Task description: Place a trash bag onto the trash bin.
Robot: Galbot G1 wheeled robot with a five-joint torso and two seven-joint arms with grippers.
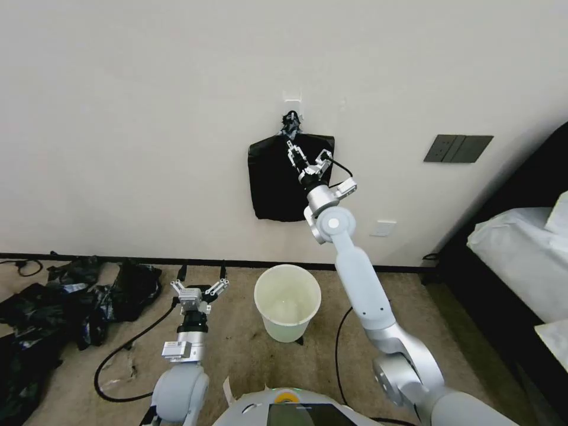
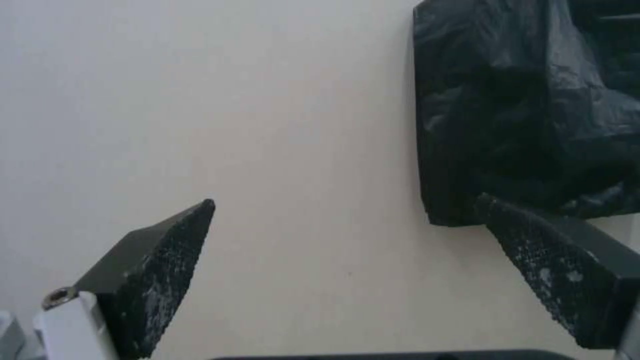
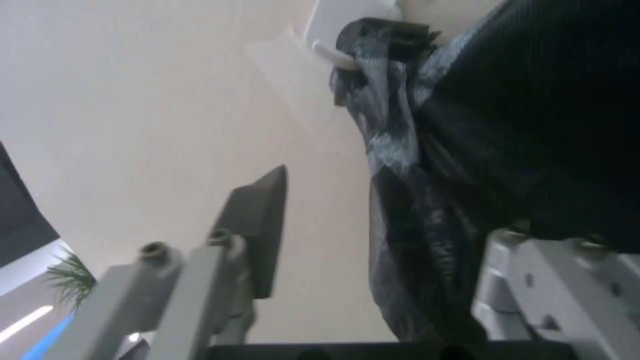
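I have the flat rectangular black bundle of glossy plastic bags (image 1: pixel 284 180) hanging on the cream wall from a small white hook (image 1: pixel 292 102) by its knotted top; no single loose bag is out yet, so the trash bag I need must be among those in that bundle. The right gripper (image 1: pixel 307 160) is raised against the bundle's upper edge, at about 1 o'clock from its centre, its fingers spread apart with a fold of film between them in the right wrist view, nothing clamped. My worry: closing here could catch several layers or the knot itself, and a pull would drag the whole bundle off the hook or tear the thin film. The small round white plastic bin (image 1: pixel 287 302) stands empty on the beige carpet directly below, at 6 o'clock. The left gripper (image 1: pixel 200 288) waits low beside the bin at its 9 o'clock, fingers spread, holding nothing. A heap of crumpled black bags (image 1: pixel 71 296) and a black cable (image 1: pixel 127 349) lie further left, clear of the reach.
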